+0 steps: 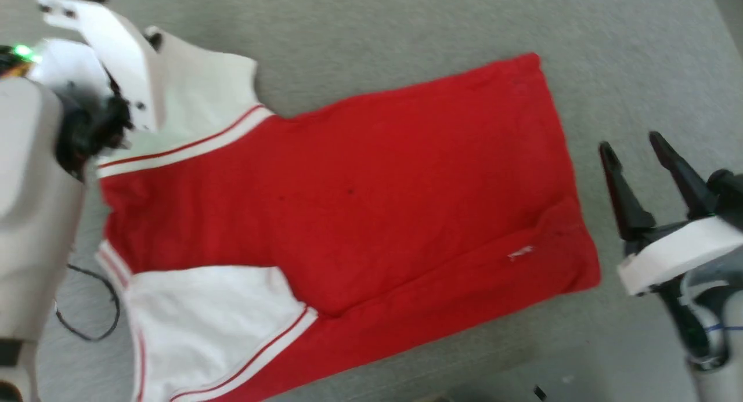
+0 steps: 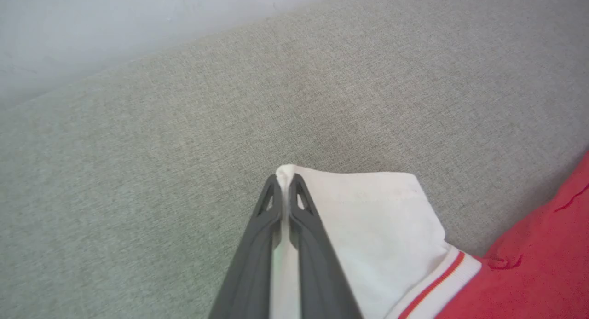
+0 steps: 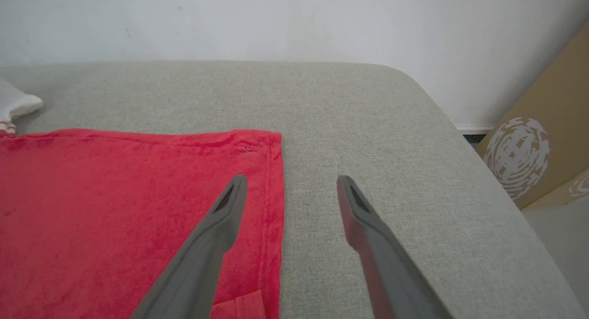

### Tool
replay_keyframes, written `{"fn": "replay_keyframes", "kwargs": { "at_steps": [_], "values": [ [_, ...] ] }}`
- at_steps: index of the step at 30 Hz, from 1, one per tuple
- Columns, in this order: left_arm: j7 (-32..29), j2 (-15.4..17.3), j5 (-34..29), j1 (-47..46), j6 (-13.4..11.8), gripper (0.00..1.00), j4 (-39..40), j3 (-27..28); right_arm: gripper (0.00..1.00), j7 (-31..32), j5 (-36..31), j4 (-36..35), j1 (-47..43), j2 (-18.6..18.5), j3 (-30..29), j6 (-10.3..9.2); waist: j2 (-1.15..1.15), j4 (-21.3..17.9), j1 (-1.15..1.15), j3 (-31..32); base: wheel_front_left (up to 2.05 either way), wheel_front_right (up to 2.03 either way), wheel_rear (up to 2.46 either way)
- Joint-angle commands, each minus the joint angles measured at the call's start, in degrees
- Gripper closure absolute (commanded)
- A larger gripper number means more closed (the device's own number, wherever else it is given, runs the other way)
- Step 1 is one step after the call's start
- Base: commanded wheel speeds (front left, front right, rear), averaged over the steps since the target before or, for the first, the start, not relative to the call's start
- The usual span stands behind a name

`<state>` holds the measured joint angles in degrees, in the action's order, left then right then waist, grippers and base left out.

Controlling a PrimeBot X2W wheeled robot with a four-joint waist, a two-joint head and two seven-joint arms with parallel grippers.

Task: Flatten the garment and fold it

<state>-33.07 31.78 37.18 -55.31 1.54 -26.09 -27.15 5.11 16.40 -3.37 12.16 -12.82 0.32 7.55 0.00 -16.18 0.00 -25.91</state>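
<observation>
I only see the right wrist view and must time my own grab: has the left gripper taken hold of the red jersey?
Observer: Yes, the left gripper has its fingers shut on the edge of the far white sleeve of the thin red sports jersey.
Operator: Is the other sleeve flat?
Observer: The near white sleeve lies folded in on top of the red body, untouched.
Operator: Any wrinkles in the body?
Observer: One long crease runs from that sleeve towards the hem corner.
</observation>
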Motion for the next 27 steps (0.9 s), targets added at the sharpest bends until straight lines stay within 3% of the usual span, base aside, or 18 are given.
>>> {"fn": "replay_keyframes", "kwargs": {
  "at_steps": [1, 9, 16, 21, 27],
  "values": [
    [1.54, 0.09, -1.16, 1.85, 0.7, 1.0, 1.07, -0.73, 0.0, 2.63, 1.04, 0.38, 1.0, -1.39, 0.0, -0.06, 0.0, 4.8, 0.0, 4.4, 0.0, 0.0, 0.0],
    [10.88, -1.49, -2.23, 10.5, 0.3, 1.0, 12.69, -2.11, 0.0, 18.85, 4.01, 2.97, 7.02, -13.36, 3.82, -0.06, 0.0, 12.08, 0.0, 5.24, 0.0, 0.0, 0.0],
    [14.22, -2.92, -3.61, 15.21, -1.19, 1.0, 24.22, -4.04, 0.0, 29.76, 8.16, 7.44, 14.61, -24.58, 10.81, -0.06, 0.0, 17.88, 0.0, 2.37, 0.0, 0.0, 0.0],
    [14.96, -3.88, -4.67, 16.97, -2.07, 1.0, 29.77, -5.68, 0.0, 33.39, 9.95, 12.2, 21.11, -29.89, 16.28, -0.06, 0.0, 20.83, 0.0, 0.01, 0.0, 0.0, 0.0],
    [16.18, -5.14, -5.72, 17.63, -2.34, 1.0, 32.75, -7.32, 0.0, 33.6, 8.72, 18.16, 26.37, -34.21, 24.44, -0.06, 0.0, 23.74, 0.0, -1.8, 0.0, 0.0, 0.0]
  ]
}}
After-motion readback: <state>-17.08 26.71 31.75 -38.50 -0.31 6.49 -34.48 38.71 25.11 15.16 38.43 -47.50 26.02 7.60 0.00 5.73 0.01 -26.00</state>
